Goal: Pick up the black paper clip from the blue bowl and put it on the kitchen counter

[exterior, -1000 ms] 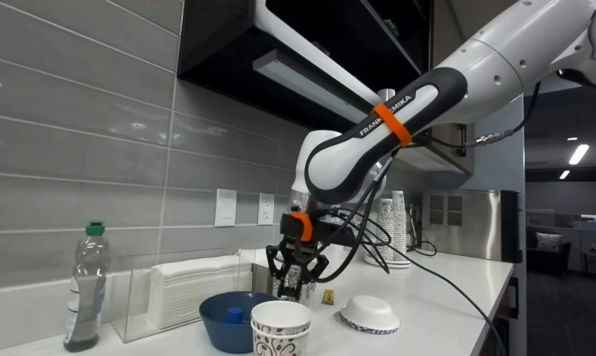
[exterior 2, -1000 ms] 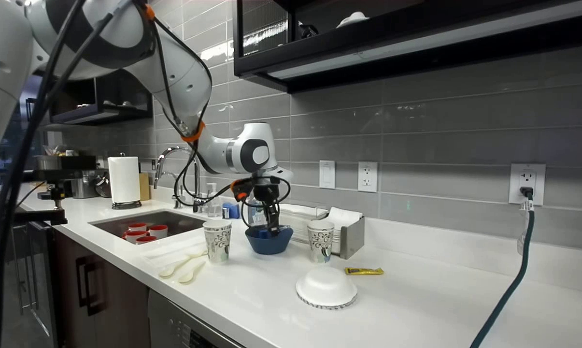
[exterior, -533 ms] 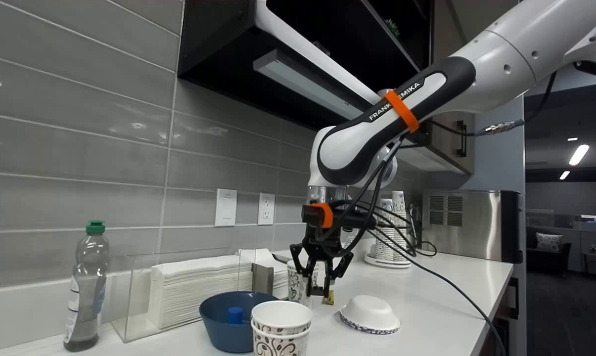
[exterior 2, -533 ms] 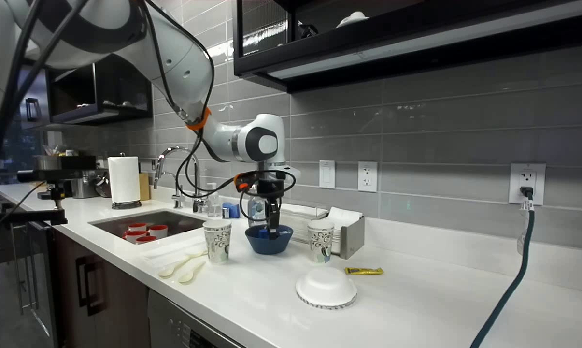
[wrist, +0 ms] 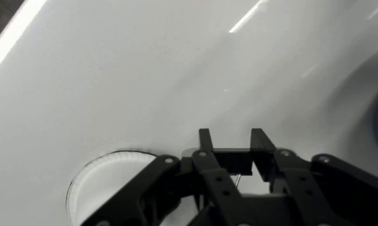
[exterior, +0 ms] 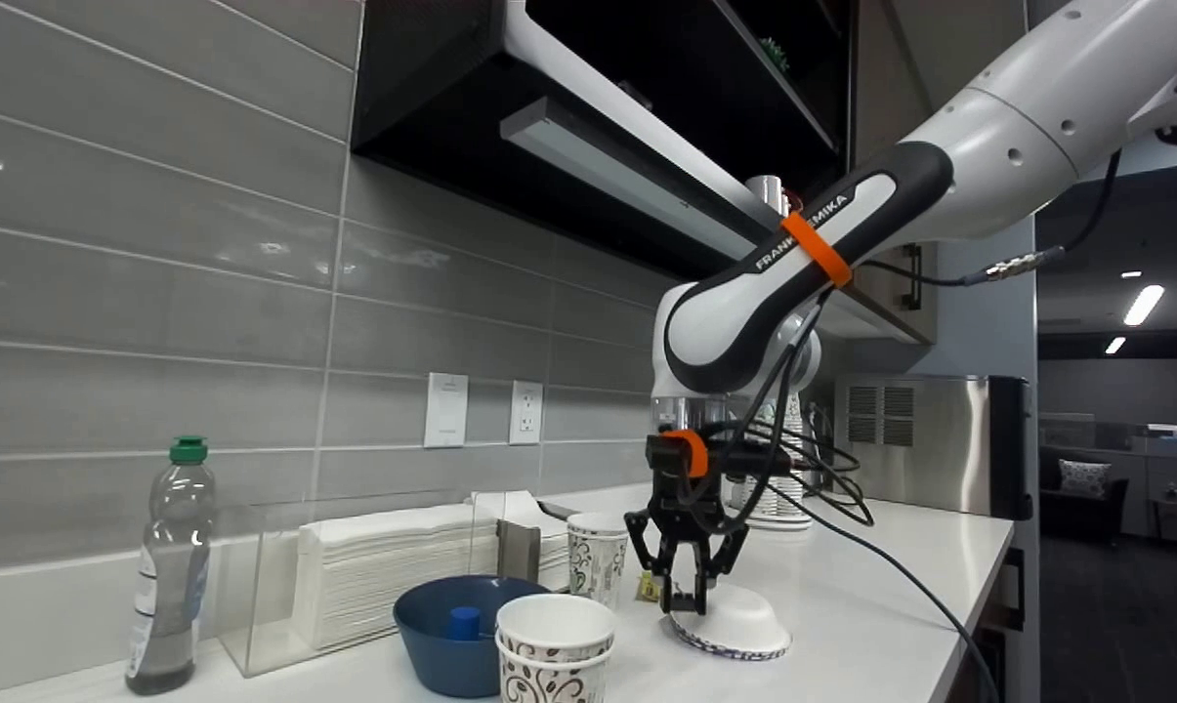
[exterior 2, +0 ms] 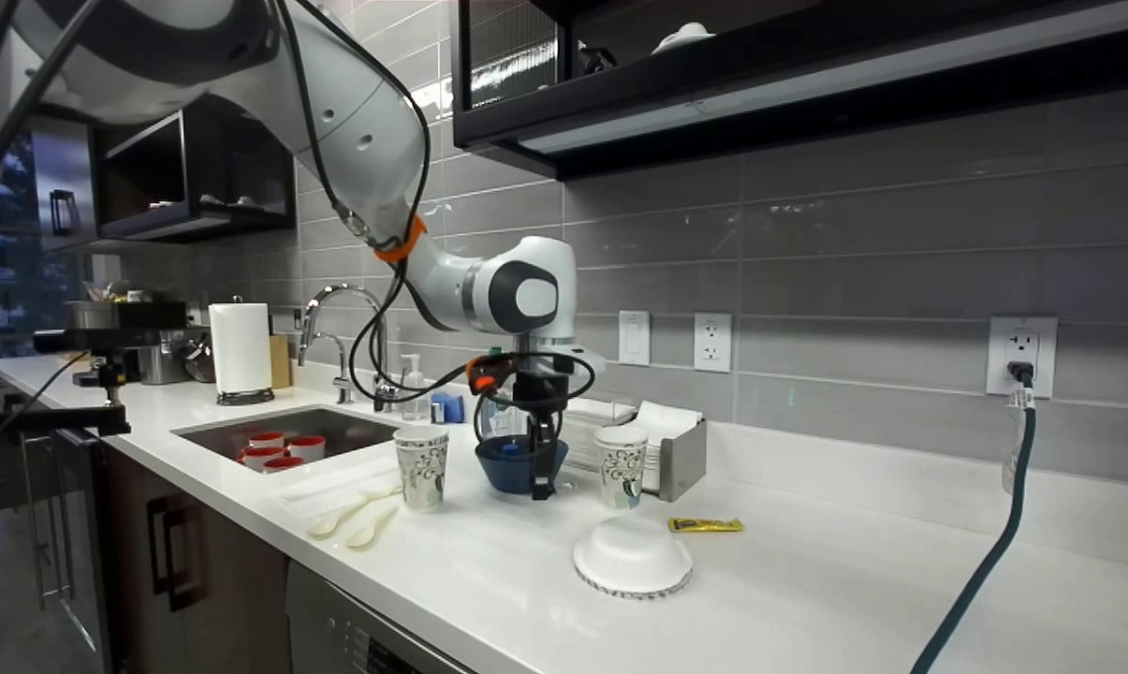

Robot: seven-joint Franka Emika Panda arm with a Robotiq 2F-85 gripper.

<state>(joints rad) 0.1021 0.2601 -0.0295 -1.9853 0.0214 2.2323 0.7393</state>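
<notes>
Gripper [wrist: 231, 141] fingertips pinch the black paper clip [wrist: 232, 161] between them, over the white kitchen counter [exterior 2: 807, 599], outside the blue bowl [exterior: 441, 664] but near it.

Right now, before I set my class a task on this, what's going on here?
A robot's gripper is holding a black paper clip over the white kitchen counter. It is outside the blue bowl, which has a small blue object in it. An upturned white dish lies nearby on the counter. The clip has not been let go; setting it down is probably the next step.
</notes>
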